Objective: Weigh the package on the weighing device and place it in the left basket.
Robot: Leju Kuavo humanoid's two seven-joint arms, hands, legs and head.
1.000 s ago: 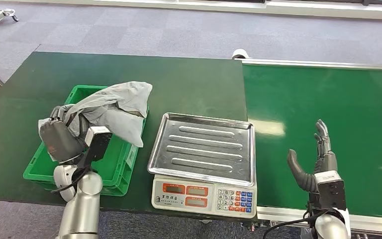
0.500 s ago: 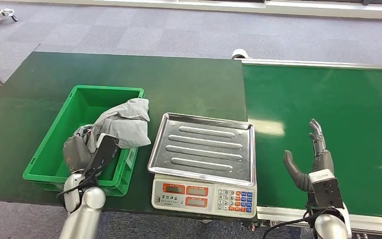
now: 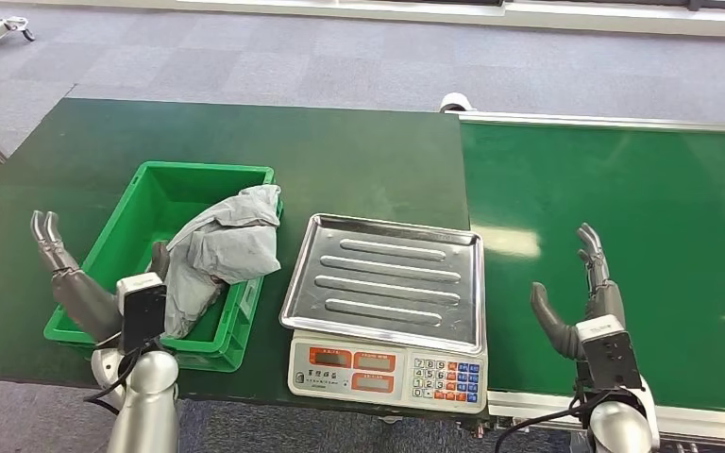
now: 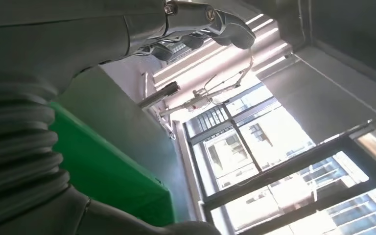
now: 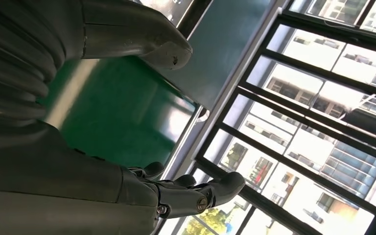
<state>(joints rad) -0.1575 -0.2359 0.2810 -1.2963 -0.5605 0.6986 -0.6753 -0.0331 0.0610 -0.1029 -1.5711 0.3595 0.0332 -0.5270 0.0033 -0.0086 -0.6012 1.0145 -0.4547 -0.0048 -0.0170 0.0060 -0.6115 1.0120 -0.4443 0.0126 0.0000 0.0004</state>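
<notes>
The scale has displays and keypad, but no text is legible

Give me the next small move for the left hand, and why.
Probably draw the left hand back, clear of the green plastic basket. The crumpled grey plastic package lies in the basket, draped over its right rim, the hand is open beside it, and the steel-trayed weighing scale is empty.

One grey package, one green basket, one weighing scale with one steel tray. One dark green table, one green conveyor belt. Two robot hands: left hand, right hand.
</notes>
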